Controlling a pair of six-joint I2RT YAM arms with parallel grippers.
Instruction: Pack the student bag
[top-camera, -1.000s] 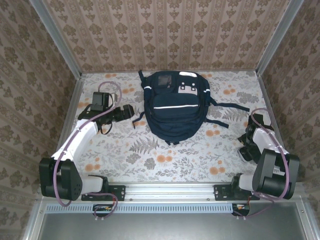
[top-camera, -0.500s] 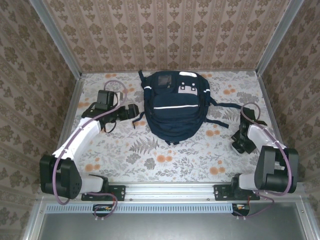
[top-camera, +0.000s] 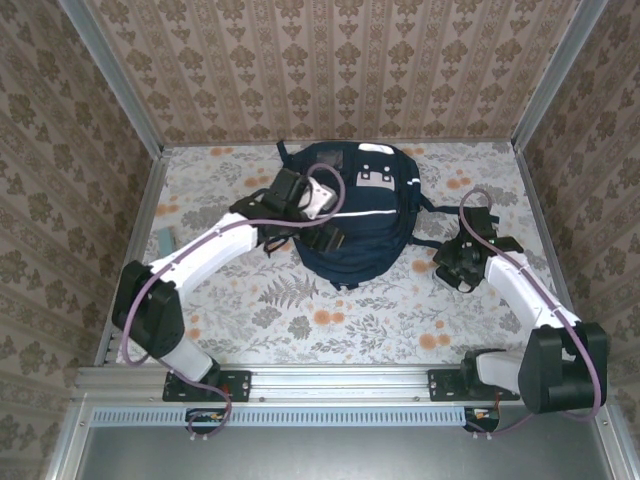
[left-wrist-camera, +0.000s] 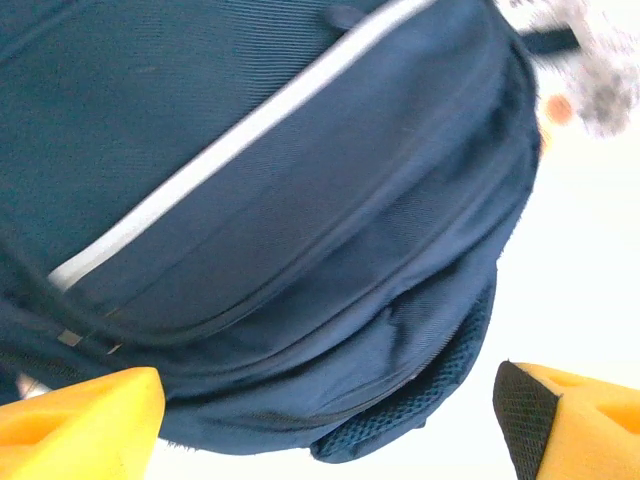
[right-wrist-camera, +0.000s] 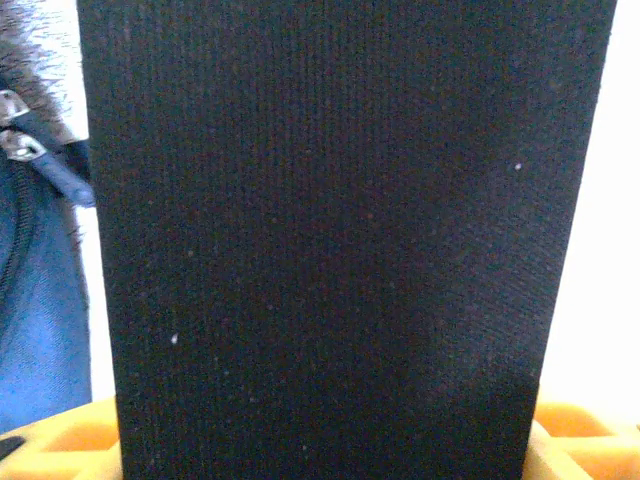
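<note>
The student bag (top-camera: 372, 190) lies flat at the middle back of the table, navy with a white stripe. My left gripper (top-camera: 335, 238) hovers over its lower front. In the left wrist view the bag (left-wrist-camera: 300, 200) spreads under my left gripper (left-wrist-camera: 330, 440), whose yellow fingers (left-wrist-camera: 80, 425) stand far apart with nothing between them. My right gripper (top-camera: 450, 263) holds a wide flat black object at the bag's right side. In the right wrist view that object (right-wrist-camera: 330, 200) fills the gap of my right gripper (right-wrist-camera: 330, 450), both pads against its edges.
A small pale flat object (top-camera: 163, 242) lies near the table's left edge. Patterned walls with metal rails (top-camera: 140, 230) close in the table on the left, back and right. A strap (top-camera: 470, 212) trails right from the bag.
My left arm has swung right, from beside the bag to over its front. My right arm has reached forward and left toward the bag, and its jaws have narrowed onto the black object.
</note>
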